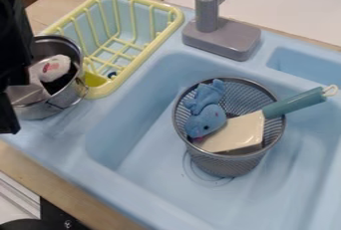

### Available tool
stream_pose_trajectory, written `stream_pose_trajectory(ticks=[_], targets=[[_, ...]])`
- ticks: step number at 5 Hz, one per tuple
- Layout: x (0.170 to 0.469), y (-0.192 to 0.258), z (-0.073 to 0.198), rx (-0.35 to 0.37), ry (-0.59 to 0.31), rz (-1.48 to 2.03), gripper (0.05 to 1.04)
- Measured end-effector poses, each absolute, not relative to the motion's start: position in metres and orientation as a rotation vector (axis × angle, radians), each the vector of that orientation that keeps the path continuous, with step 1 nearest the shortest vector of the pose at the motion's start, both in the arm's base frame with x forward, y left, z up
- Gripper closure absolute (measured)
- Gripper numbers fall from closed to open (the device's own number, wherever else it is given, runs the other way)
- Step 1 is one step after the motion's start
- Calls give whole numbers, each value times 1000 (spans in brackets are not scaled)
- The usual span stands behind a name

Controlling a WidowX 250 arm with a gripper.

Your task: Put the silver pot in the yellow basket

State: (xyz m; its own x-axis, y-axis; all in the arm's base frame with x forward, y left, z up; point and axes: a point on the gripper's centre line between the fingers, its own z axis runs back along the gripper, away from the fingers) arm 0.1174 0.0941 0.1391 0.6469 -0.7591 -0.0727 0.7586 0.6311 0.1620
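Your jaws overlapped the left side of the silver pot (50, 107), and you could not tell whether they stood wide, narrow or closed on its wall. Most of the pot lay to the right of your gripper (9, 105) in the view, its mouth facing up with a white item (55, 68) inside. Your target, the yellow basket (178, 19), sat just beyond the pot, up and to the right, its long axis running from upper right to lower left. The pot overlapped its lower-left end in view, so you probably needed lift before any sideways travel. You couldn't tell whether the pot touched the light-blue sink unit (153, 174). In the basin stood a mesh bin (230, 164) with a blue plush toy (206, 119); the grey faucet (208, 20) rose near the basket.
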Motion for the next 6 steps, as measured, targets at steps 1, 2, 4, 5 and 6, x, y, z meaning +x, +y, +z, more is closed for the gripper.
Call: stream_pose_trajectory(ticks=[1,2,4,5,6], targets=[[120,92,130,166,13,-856,368],[122,92,127,165,10,-857,666],[123,91,126,173,4,-853,1008],[127,89,127,172,-3,-837,1019],[137,89,130,168,-5,-815,1020]])
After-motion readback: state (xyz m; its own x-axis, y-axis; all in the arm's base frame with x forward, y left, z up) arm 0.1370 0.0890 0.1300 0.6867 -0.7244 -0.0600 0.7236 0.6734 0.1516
